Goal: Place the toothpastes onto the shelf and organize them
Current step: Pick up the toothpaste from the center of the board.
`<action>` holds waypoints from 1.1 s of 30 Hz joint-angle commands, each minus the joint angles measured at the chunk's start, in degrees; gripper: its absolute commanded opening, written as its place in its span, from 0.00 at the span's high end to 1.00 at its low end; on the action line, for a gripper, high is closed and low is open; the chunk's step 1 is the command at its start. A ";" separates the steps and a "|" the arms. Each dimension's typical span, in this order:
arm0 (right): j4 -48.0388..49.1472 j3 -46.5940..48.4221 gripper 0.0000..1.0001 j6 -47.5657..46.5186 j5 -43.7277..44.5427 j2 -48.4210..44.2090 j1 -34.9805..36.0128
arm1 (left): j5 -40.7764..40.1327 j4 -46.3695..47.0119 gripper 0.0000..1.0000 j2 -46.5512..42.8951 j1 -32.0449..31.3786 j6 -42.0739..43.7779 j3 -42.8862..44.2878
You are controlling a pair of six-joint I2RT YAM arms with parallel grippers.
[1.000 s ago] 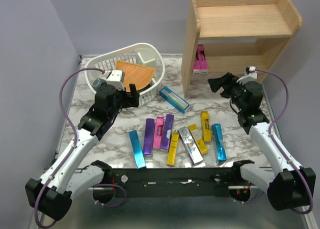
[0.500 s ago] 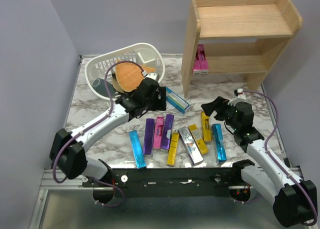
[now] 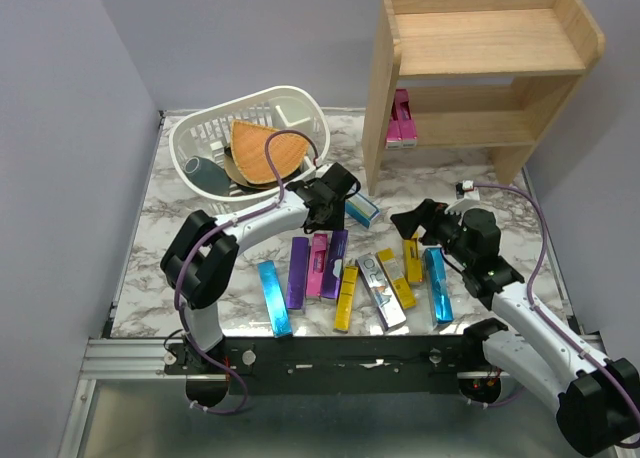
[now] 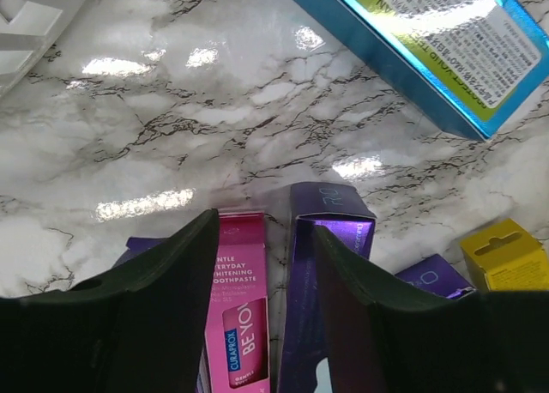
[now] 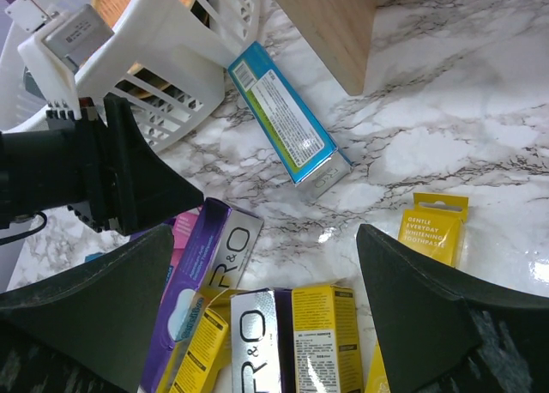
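Basically, left gripper (image 4: 264, 230) sits w/ jaws apart astride the pink carton (image 4: 240, 316) end, nothing clamped yet. Right gripper (image 3: 412, 218) hangs wide apart, empty. Most cartons lie on the counter (image 4: 214, 127), some pink ones on the shelf (image 3: 480, 38) lower tier.

Risk: purple carton (image 4: 330, 217) lies just beside pink, so one finger may land on it or pinch both.

Can't tell if pads touch; fingers hide rest of pink, shelf side panel hides part of what's stored.
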 commanded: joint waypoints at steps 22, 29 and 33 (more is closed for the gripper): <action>2.21 -0.41 0.04 -1.45 2.17 0.81 1.81 | 3.34 0.95 0.37 2.20 -0.90 -3.93 -6.55; 2.47 -0.59 0.04 -1.36 1.99 0.81 1.81 | 2.47 -0.36 0.37 3.08 -1.52 -5.51 -7.78; 2.82 -0.76 0.04 -1.36 1.99 0.72 1.81 | 2.20 -0.45 0.34 4.31 -1.78 -6.13 -8.48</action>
